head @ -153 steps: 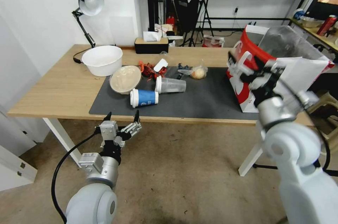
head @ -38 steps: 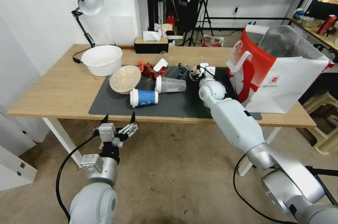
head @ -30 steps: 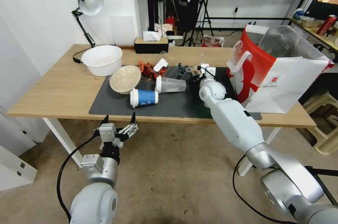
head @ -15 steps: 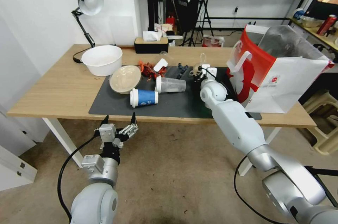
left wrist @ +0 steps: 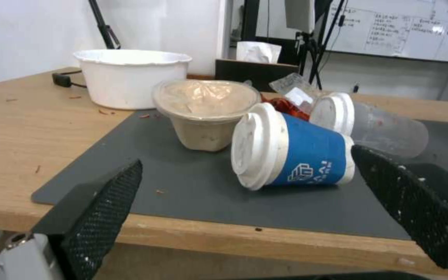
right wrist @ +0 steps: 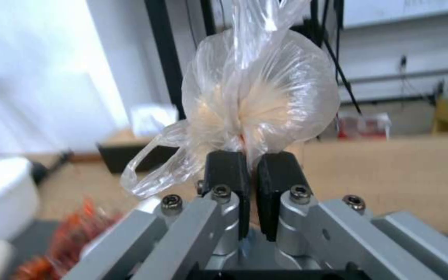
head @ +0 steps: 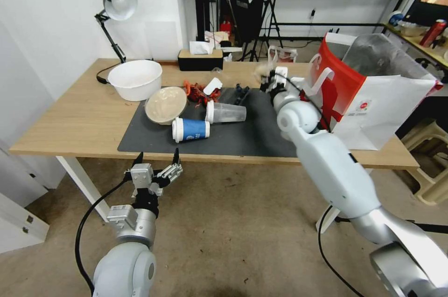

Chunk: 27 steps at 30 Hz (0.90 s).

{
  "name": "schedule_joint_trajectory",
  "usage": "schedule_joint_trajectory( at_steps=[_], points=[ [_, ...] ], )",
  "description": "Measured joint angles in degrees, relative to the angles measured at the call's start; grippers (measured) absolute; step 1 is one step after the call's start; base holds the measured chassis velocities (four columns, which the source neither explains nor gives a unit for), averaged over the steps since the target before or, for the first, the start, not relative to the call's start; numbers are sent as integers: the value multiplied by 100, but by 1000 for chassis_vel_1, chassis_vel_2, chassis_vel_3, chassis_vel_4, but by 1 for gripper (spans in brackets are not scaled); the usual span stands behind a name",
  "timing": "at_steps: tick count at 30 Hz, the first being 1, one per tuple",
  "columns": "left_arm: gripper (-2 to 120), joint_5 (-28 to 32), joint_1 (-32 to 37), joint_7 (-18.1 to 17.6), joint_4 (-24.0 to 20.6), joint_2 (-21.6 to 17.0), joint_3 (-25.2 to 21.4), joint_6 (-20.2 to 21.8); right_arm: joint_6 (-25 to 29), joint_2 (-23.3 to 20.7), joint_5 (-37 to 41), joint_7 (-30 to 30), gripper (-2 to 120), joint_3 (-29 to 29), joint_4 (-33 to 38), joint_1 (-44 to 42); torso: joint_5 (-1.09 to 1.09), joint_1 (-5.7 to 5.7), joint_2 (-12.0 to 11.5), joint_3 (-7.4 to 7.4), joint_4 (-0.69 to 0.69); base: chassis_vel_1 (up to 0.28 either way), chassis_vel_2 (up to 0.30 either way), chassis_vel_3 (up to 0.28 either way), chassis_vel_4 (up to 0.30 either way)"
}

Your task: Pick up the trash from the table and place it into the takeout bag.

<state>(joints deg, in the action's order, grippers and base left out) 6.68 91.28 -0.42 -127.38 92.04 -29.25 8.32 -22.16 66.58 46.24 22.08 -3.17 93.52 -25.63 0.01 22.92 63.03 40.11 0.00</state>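
Starting at the far left of the table, one white tub is sitting off the mat, and it is looking like a fixture rather than litter. On the dark grey mat, four pieces of trash are waiting: one beige bowl standing upright, one white-lidded blue paper cup lying just beside it on the near side, one clear plastic cup lying next to that, and one heap of red leftovers behind them; some small dark bits are lying farther right, too small to tell. Below the table's near edge, the left gripper is hanging idle with its fingers spread wide, facing the blue cup. Moving right, the right gripper is hovering above the far right part of the mat, its jaws clenched on the neck of one small clear plastic bag of food, which is hanging free of the table and just left of the bag's mouth. At the right end, one takeout bag is standing upright and open, its foil lining showing. The step in hand appears to be the carry. The next move probably calls for bringing the food bag over the red rim, clear of the loop handle, and letting go only once it is above the opening.
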Motion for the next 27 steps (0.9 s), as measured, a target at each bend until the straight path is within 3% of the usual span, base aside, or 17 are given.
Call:
schedule_joint_trajectory(
  at_steps=[7, 16, 22, 27],
  points=[
    [100, -35, 59, 2, -80, -8, 16, 0, -799, -551, 184, 420, 2, -480, 973, 393, -1, 0, 0, -1, 1, 0, 0, 0, 0],
    [100, -71, 87, 18, -116, -12, 72, -14, -1712, -1424, 168, 733, 2, -1338, 1234, 353, 1, 0, 0, -1, -1, 0, 0, 0, 0],
    [100, -94, 85, 33, -120, -15, 125, -18, -1841, -1894, 507, 863, 2, -1652, 1244, -118, 1, 0, 0, 0, -1, 0, 0, 0, 0],
    [100, -115, 85, 42, -126, -28, 140, -27, -1871, -1991, 889, 1065, 2, -1807, 1252, -421, 2, 1, 0, 0, 0, 0, 0, 0, 0]
  ],
)
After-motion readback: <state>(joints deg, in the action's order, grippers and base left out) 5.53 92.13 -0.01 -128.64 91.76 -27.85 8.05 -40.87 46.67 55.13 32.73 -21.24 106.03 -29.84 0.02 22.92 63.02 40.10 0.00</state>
